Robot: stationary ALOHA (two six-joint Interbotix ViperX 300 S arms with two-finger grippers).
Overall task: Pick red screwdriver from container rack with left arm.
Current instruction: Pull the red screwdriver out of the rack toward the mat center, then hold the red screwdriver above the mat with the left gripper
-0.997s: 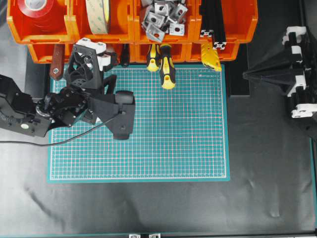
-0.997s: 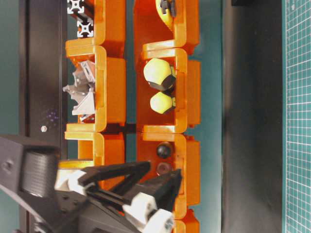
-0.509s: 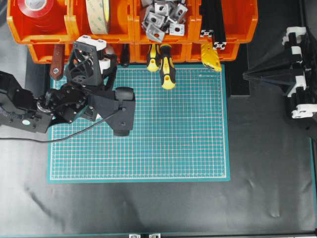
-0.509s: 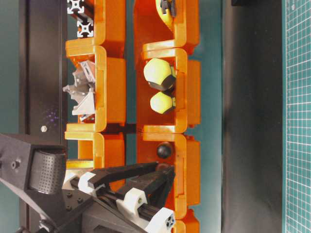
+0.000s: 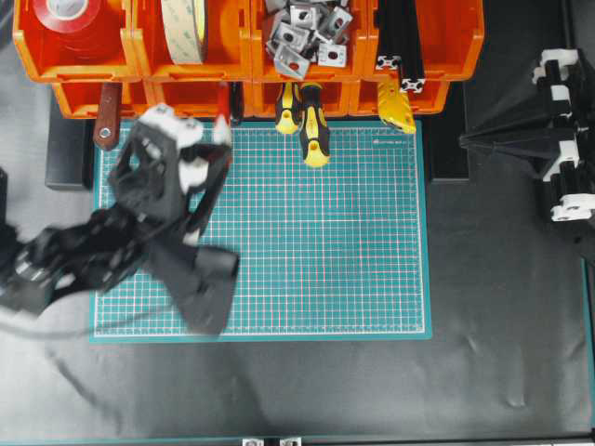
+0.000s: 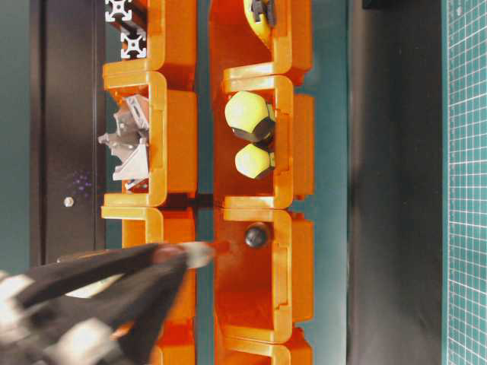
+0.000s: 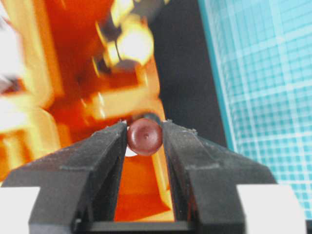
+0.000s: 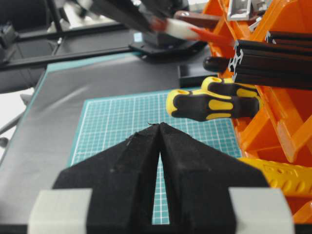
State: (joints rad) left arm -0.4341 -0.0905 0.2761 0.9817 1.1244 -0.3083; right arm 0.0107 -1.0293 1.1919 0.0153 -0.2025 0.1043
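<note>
My left gripper [image 7: 145, 137] clamps the red screwdriver [image 7: 145, 137] by its handle, just outside the container rack [image 5: 246, 93]. Step: extraction. Next, I judge, lift it clear. My right gripper [image 8: 160, 129] rests closed.

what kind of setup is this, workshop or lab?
Looks like a lab workbench: orange parts bins holding tape rolls and metal brackets, a green gridded cutting mat, yellow-black screwdrivers.

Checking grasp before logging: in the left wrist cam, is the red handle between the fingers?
Yes, the red screwdriver handle's round end sits pinched between the two black fingers of the left gripper.
</note>
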